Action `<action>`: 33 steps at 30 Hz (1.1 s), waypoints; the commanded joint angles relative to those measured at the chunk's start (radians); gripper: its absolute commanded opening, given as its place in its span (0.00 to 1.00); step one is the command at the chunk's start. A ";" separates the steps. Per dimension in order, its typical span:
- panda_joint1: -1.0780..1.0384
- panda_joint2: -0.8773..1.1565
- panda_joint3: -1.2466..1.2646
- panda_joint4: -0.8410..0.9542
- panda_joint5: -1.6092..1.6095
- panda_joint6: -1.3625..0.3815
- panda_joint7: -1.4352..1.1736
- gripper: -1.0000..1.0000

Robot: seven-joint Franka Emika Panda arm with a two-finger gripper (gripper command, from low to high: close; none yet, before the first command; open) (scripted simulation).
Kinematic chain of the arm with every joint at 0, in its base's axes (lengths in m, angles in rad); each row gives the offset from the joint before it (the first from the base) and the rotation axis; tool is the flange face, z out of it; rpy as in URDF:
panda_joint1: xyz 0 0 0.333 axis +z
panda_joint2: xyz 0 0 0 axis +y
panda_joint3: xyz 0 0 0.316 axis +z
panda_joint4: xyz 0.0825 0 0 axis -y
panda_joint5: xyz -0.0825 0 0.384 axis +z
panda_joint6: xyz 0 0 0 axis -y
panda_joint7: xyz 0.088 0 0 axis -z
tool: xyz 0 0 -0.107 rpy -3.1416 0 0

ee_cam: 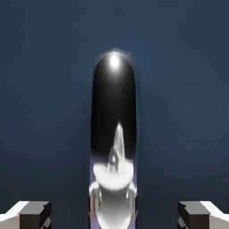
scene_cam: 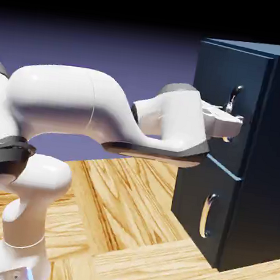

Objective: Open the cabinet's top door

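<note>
We are holding our hand (scene_cam: 231, 124) open at the top door's handle (ee_cam: 113, 134); a shallow grip risks slipping off.

The top door's handle (scene_cam: 231, 107) is partly hidden behind the gripper (scene_cam: 236, 120) — its fingertips cannot be made out. In the hand view the handle (ee_cam: 113, 147) runs off the bottom edge — edges blurred.

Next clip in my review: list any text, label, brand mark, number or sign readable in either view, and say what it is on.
None: no words, numbers, labels or signs appear in either view.
The tall dark navy-blue cabinet has plain panels.
The long curved silver handle shows only reflections.
The white robot arm carries no marking.
The wood-grain table is unmarked.
</note>
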 commanded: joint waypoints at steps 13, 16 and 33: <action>-0.448 0.022 0.454 -0.273 0.348 -0.210 -0.001 0.00; -0.539 0.016 0.563 -0.311 0.431 -0.234 0.000 0.00; -1.060 -0.099 1.178 -0.425 0.935 -0.182 -0.019 0.00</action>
